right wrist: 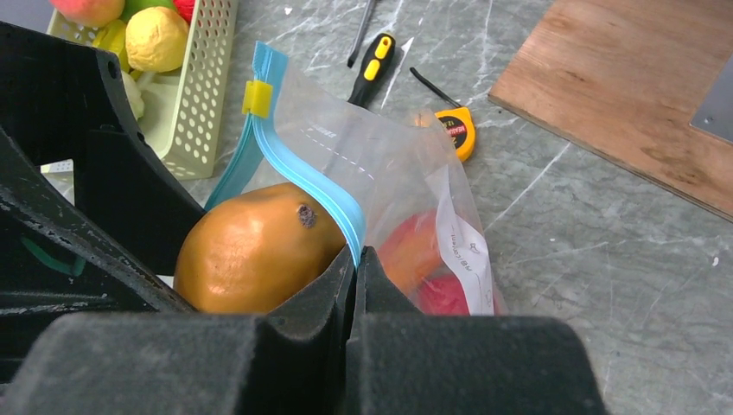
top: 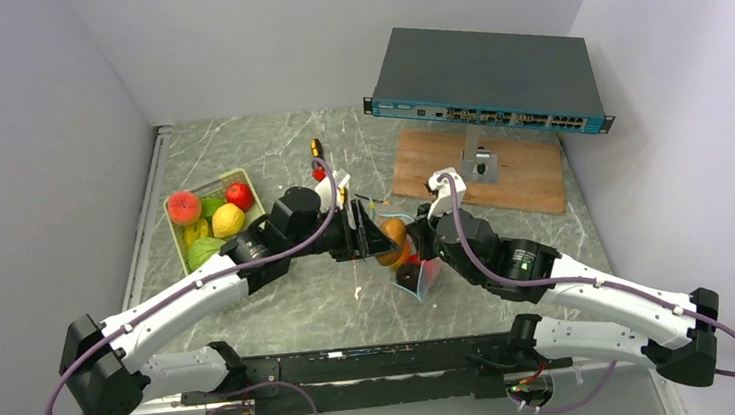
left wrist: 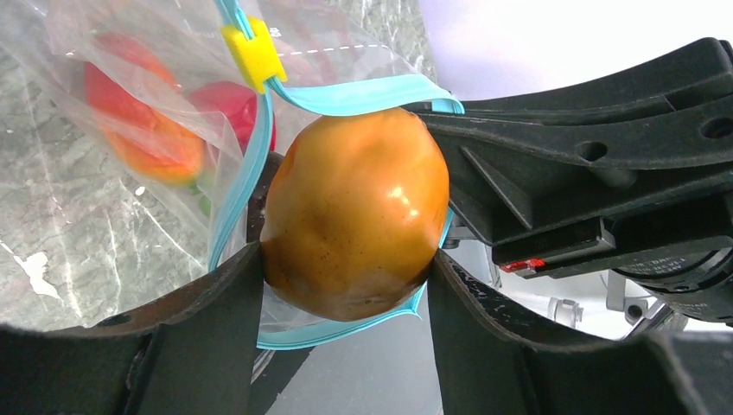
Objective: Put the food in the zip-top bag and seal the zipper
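My left gripper is shut on an orange-yellow toy fruit and holds it in the open mouth of the clear zip-top bag. The teal-blue zipper loops round the fruit, with a yellow slider at its end. Red and orange fruits lie inside the bag. My right gripper is shut on the zipper, pinching one side of the bag's mouth beside the fruit. In the top view both grippers meet at the bag in mid-table, with the fruit between them.
A pale green tray at the left holds several more toy fruits. A yellow tape measure and a screwdriver lie just behind the bag. A wooden board and a network switch stand at the back right.
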Robot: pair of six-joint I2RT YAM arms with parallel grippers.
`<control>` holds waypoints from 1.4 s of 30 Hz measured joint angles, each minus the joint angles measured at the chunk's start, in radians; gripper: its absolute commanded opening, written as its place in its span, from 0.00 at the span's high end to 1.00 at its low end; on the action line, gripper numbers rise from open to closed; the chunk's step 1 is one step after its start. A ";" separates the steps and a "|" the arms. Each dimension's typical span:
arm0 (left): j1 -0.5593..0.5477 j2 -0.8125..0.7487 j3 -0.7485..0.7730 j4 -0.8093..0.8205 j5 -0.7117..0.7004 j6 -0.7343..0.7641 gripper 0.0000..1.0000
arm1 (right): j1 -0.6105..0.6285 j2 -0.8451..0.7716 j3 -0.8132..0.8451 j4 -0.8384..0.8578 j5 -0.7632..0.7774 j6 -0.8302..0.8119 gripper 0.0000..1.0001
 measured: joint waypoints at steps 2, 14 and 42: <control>0.000 0.000 0.000 -0.005 -0.008 0.001 0.34 | 0.000 0.000 -0.001 0.001 0.000 0.002 1.00; -0.002 -0.011 0.018 -0.045 -0.034 0.032 0.04 | 0.000 0.001 -0.001 0.009 -0.005 0.003 1.00; 0.452 -0.274 0.078 -0.454 -0.397 0.343 0.00 | 0.001 -0.003 -0.014 0.015 -0.014 -0.002 1.00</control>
